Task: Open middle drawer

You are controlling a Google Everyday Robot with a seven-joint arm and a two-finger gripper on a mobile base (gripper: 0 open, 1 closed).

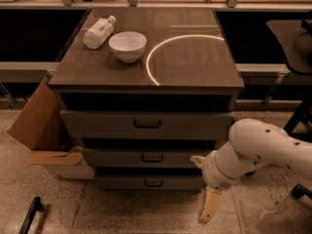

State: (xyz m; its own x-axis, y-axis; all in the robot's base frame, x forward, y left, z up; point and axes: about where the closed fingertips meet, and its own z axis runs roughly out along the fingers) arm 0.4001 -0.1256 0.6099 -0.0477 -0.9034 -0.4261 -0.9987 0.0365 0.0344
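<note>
The middle drawer (117, 158) is the second grey front of the cabinet, with a small dark loop handle (152, 158) at its centre. Its front sits in line with the taller top drawer (97, 125) and the lowest drawer (122, 182). My gripper (204, 191) hangs at the end of the white arm (263, 150), low at the cabinet's front right. It is right of the middle drawer's handle, level with the lower two drawers, and not touching the handle.
On the cabinet top (195, 62) stand a white bowl (127, 45) and a lying white bottle (99, 31). An open cardboard box (36, 126) leans at the cabinet's left. A dark chair (297, 48) is at the right. A dark bar (30, 216) lies on the floor at the lower left.
</note>
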